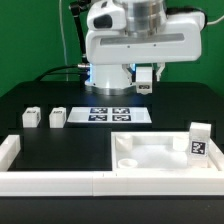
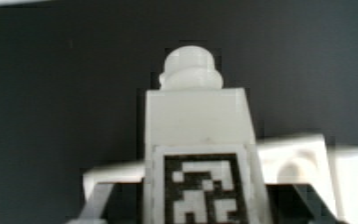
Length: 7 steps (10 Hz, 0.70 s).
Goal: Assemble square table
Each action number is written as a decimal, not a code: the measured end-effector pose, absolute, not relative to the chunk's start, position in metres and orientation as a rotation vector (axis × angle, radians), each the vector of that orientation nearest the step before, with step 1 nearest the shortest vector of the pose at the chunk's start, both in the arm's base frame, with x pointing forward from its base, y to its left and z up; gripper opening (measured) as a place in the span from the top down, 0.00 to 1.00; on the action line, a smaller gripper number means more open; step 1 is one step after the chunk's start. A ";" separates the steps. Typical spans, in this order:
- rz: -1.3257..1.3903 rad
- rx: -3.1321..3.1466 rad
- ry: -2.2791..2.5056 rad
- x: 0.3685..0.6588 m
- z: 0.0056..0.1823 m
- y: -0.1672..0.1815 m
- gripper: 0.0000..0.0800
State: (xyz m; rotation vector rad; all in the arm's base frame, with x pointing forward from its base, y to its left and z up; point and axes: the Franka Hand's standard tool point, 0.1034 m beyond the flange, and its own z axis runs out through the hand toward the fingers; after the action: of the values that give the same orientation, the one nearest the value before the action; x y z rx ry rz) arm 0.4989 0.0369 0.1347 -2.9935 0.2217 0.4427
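In the wrist view my gripper (image 2: 208,188) is shut on a white block leg (image 2: 202,115). The leg's black-and-white tag faces the camera and its round peg points away over the black table. In the exterior view the gripper (image 1: 146,80) hangs above the table's far side, behind the marker board (image 1: 118,113). The square white panel (image 1: 135,158), with a raised rim, lies at the front on the exterior view's right. One tagged leg (image 1: 199,140) stands at the panel's near right corner. Two more legs (image 1: 32,117) (image 1: 58,117) lie on the table at the exterior view's left.
Long low white border rails (image 1: 50,181) run along the table's front and up its left side (image 1: 10,147). The arm's large white body (image 1: 135,40) fills the top of the exterior view. A green wall stands behind.
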 end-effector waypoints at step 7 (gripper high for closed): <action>-0.531 -3.050 0.239 0.601 0.159 -0.003 0.64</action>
State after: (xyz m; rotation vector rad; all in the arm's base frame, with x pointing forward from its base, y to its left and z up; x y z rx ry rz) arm 0.6006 -0.0025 0.1587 -3.0497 0.2394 -0.5306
